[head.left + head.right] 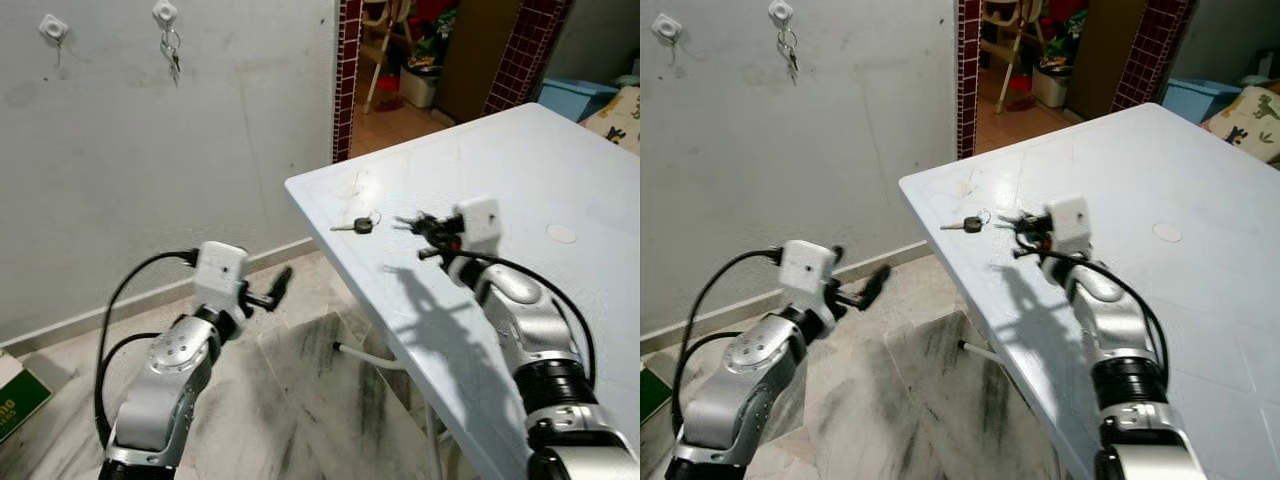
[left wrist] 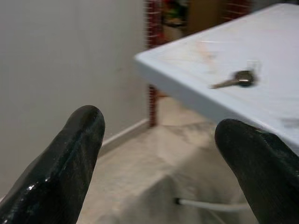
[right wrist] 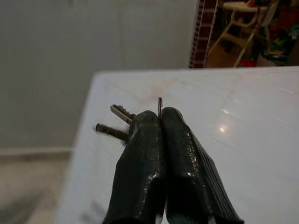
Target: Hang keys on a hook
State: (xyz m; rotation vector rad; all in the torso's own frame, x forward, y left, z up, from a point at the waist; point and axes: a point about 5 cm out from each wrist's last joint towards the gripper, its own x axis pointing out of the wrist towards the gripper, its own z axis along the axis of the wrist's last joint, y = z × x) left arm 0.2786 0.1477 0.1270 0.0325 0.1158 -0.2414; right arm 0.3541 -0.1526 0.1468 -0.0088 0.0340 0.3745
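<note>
Keys (image 3: 122, 122) clamped in right gripper (image 1: 428, 236) mid-frame, left gripper (image 1: 281, 284) spread empty; next, carry to vacant hook (image 1: 53, 27) upper left.

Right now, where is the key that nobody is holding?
The loose key lies on the white table near its corner toward the wall, just left of the right gripper, which pinches another bunch of keys.

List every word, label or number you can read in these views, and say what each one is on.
"...NTO", partly cut off by the frame edge: yellow letters on the green box on the floor by the wall.
Nothing else is legible: no print shows on the keys in the right gripper or on the single key on the table.
</note>
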